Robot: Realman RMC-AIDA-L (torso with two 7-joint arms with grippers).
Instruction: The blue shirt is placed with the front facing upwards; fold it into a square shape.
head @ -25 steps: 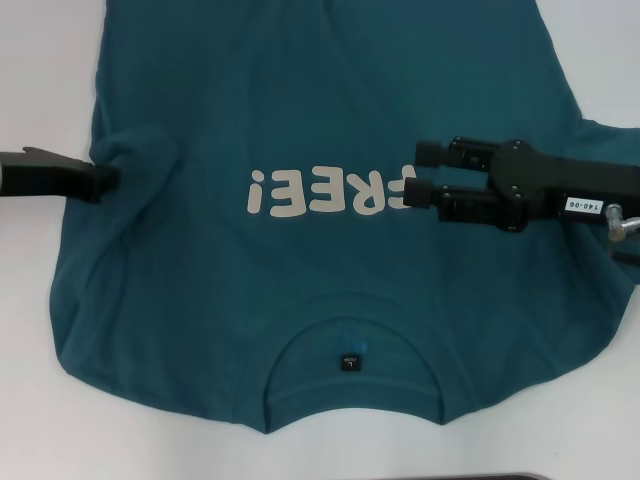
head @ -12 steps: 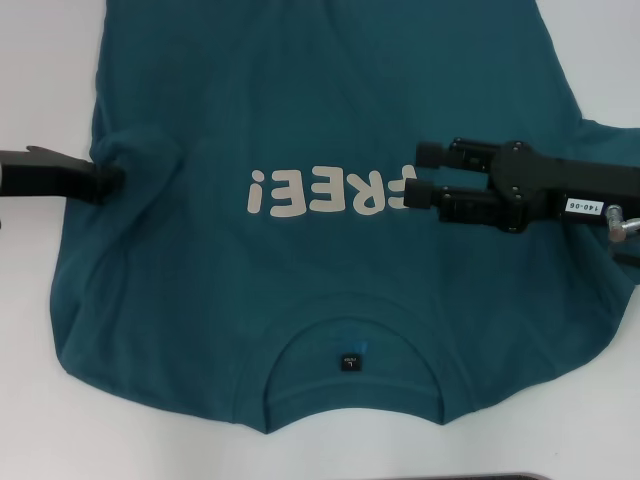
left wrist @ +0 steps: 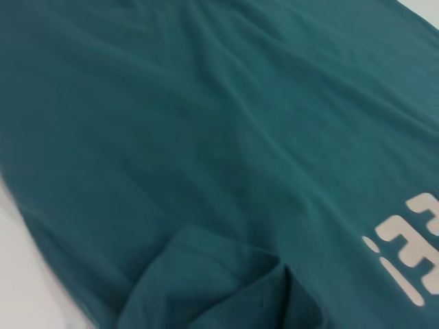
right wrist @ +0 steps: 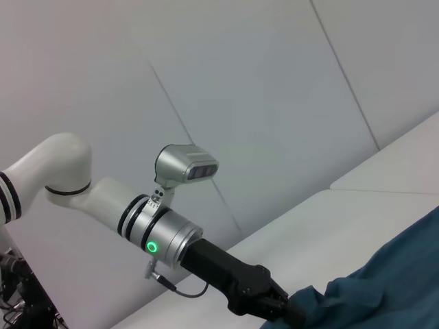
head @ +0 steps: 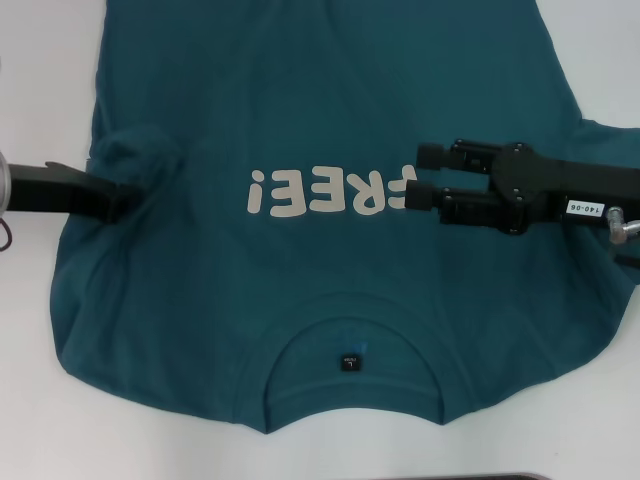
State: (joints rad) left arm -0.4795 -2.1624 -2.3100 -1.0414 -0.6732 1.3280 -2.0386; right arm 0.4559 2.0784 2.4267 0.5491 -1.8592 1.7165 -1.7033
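The right arm's matte black, two-fingered hand (head: 418, 172) had square-tipped parallel fingers (head: 432, 153) and a blocky black body carrying a small white label printed "140-06", with a silver metal connector behind it. The left arm's flat black hand (head: 118, 195) widened into a silver collar. In the right wrist view, that arm was glossy white with black joint bands, a green ring light and a grey camera housing.

The blue shirt (head: 320, 130) lies flat, lettering up, left edge bunched.
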